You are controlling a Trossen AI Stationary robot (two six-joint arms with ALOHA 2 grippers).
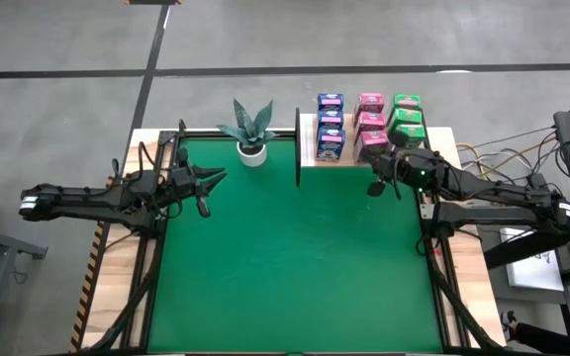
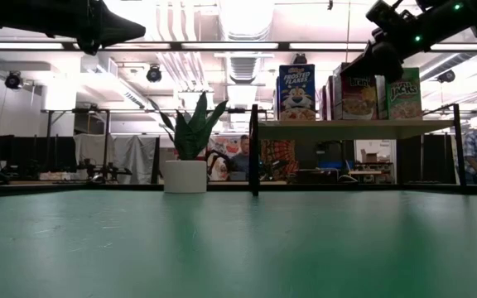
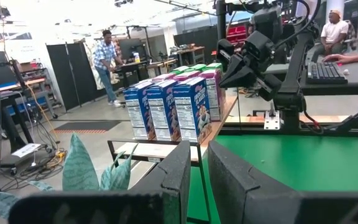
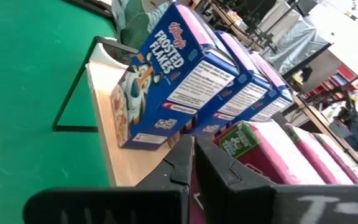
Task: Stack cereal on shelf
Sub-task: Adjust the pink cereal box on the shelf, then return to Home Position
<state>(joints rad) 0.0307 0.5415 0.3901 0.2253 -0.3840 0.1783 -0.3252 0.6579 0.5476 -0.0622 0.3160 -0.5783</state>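
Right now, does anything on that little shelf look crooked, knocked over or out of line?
Mostly tidy: the blue boxes and pink boxes stand in straight rows on the shelf. In the green row, the front box sits slightly turned against the others, right beside the shut right gripper. Nothing has fallen or spilled.

Cereal boxes (image 3: 166, 112) looked like glossy printed cardboard. Shelf (image 2: 354, 128) board was pale, smooth wood with a thin black frame. Tabletop (image 1: 295, 267) covering was matt green. My end effector fingers (image 3: 229, 180) appeared matt black plastic.
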